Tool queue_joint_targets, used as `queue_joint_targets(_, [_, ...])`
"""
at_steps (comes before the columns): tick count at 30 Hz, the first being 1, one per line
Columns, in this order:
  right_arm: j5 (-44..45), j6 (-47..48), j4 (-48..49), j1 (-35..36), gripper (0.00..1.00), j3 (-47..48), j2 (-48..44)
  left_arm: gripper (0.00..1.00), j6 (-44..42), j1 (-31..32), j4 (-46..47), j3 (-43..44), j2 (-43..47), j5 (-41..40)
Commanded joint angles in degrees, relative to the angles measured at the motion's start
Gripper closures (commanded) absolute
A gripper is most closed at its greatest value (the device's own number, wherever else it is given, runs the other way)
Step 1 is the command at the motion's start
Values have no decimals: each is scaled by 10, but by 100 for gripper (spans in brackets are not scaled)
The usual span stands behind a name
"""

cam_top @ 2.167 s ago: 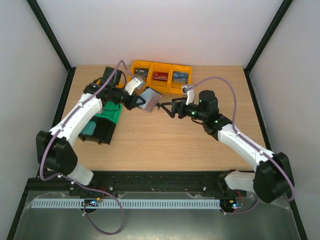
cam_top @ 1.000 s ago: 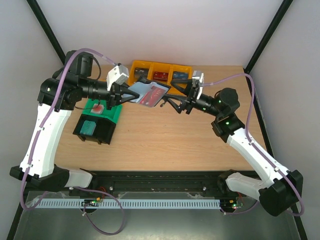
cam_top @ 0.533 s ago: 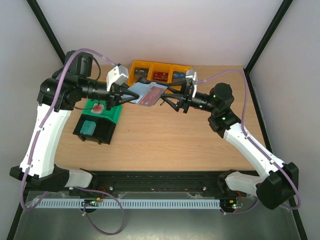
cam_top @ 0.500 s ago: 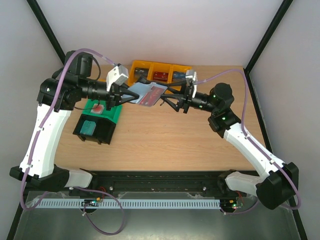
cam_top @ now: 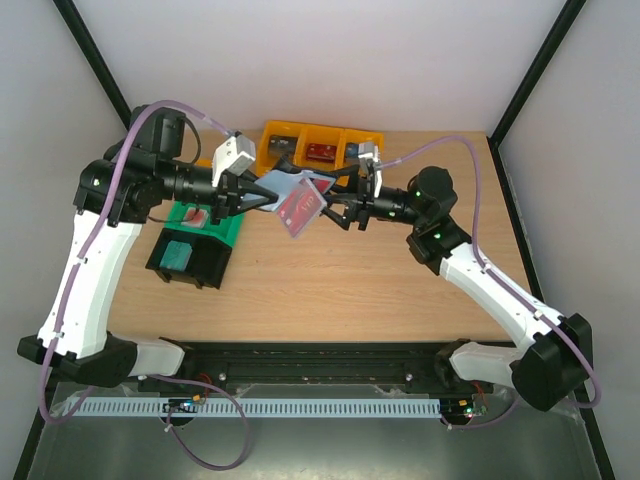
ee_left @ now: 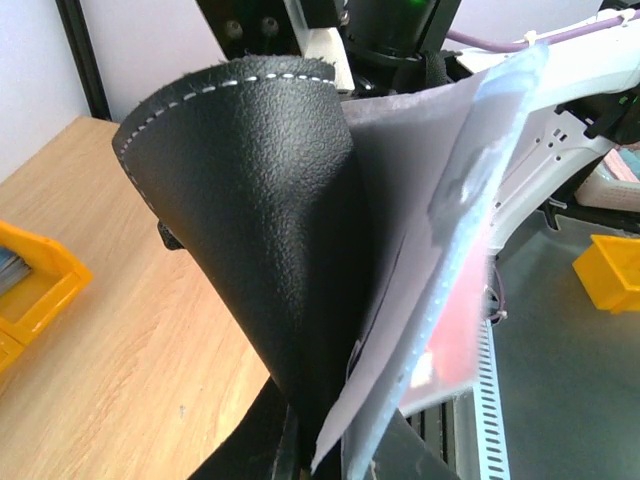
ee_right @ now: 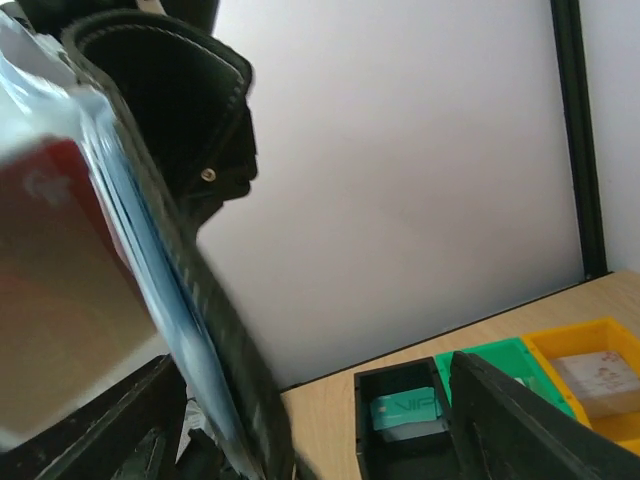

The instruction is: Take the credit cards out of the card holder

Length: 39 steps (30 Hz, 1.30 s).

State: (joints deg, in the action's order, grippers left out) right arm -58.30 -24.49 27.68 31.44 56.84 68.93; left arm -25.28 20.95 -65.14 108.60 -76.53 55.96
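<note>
Top external view: card holder (cam_top: 272, 186) is up in the air over the table, left gripper (cam_top: 243, 192) pinched tight on its fold.
Progress: some cards (cam_top: 321, 152) lie in the yellow bins (cam_top: 320, 128); red card (cam_top: 299, 211) sits in the pocket, not yet out.
Right gripper (cam_top: 333, 203): fingers spread, holder's edge between them, nothing pinched.

Holder (ee_right: 170, 120): black, upright at my left.
Red card (ee_right: 60, 260): I see it behind the clear pocket (ee_right: 150, 255).
Right gripper (ee_right: 310, 400): fingers spread, holder's edge between.
Bins: black bin (ee_right: 368, 420) holding teal card (ee_right: 405, 408); green bin (ee_right: 490, 352), yellow bin (ee_right: 590, 335) alongside.
</note>
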Motion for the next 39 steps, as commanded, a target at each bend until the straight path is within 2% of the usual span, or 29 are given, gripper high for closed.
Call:
queue_joint_targets(1, [9, -3, 19, 15, 29, 37, 6, 98, -11, 1, 3, -13, 9, 27])
queue_joint_targets(7, [10, -7, 12, 35, 22, 40, 6, 98, -4, 1, 12, -35, 12, 40])
queue_joint_targets(12, [32, -23, 34, 73, 15, 41, 20, 98, 32, 1, 51, -74, 23, 20])
queue_joint_targets(18, [91, -41, 44, 106, 13, 35, 21, 98, 52, 1, 73, -94, 25, 14])
queue_joint_targets(20, [119, -49, 47, 109, 17, 29, 18, 98, 53, 1, 74, -96, 25, 18])
queue_joint_targets(23, [150, -59, 55, 110, 30, 23, 18, 98, 46, 1, 69, -101, 29, 25])
queue_joint_targets(30, [124, -71, 62, 110, 38, 20, 22, 98, 44, 1, 70, -113, 33, 18])
queue_joint_targets(34, [151, -43, 38, 110, 50, 3, -10, 98, 41, -1, 66, -109, 32, 20])
queue_joint_targets(39, [136, -25, 4, 110, 67, 4, -19, 98, 40, -6, 68, -113, 33, 14])
